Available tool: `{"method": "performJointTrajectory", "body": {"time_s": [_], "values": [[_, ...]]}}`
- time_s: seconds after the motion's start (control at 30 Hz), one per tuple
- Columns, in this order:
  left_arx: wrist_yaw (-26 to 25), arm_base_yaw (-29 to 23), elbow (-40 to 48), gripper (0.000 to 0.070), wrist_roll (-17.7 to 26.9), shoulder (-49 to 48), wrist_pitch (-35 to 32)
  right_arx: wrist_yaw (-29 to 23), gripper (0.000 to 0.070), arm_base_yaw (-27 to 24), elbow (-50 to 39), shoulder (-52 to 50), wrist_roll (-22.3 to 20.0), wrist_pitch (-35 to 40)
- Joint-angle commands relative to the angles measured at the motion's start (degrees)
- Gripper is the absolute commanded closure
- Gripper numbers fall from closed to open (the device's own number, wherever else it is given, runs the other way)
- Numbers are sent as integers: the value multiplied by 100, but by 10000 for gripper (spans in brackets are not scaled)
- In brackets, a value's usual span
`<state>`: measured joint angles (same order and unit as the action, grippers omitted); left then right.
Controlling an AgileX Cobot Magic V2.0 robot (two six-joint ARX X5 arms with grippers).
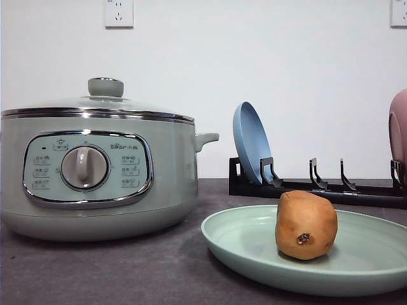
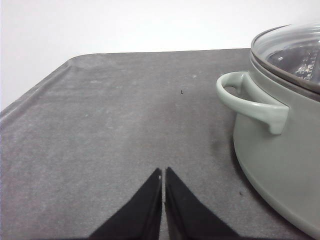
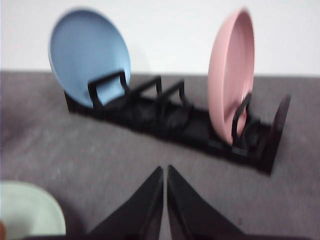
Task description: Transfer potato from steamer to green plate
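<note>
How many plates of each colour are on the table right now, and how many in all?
Green plate: 1, flat on the table, potato on it
Blue plate: 1, standing in the rack
Pink plate: 1, standing in the rack
Total: 3 plates

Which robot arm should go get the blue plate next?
Probably the right. Its end effector faces the black rack holding the blue plate and pink plate. The left end effector sits beside the steamer, on the far side from the rack.
</note>
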<state>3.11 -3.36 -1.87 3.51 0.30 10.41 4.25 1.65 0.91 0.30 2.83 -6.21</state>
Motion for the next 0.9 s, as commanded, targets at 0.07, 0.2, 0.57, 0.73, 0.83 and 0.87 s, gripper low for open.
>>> {"method": "performJointTrajectory", "body": {"time_s": [0.07,0.2,0.57,0.73,0.83,0.87], "values": [[15,-7,107,699,-13,-13,47,-27,700,-7,-26,-11,52,-415],[15,-7,107,699,-13,-12,49,-21,700,-7,-26,-11,135,-391],[15,-7,107,699,-13,-11,47,17,700,-7,-26,-11,190,-263],[15,-7,107,699,-13,-11,48,17,700,-7,-26,-10,190,-263],[15,-7,107,699,-11,-11,47,17,700,-7,-26,-11,190,-263],[15,-7,107,699,-11,-11,47,17,700,-7,-26,-11,190,-263]]}}
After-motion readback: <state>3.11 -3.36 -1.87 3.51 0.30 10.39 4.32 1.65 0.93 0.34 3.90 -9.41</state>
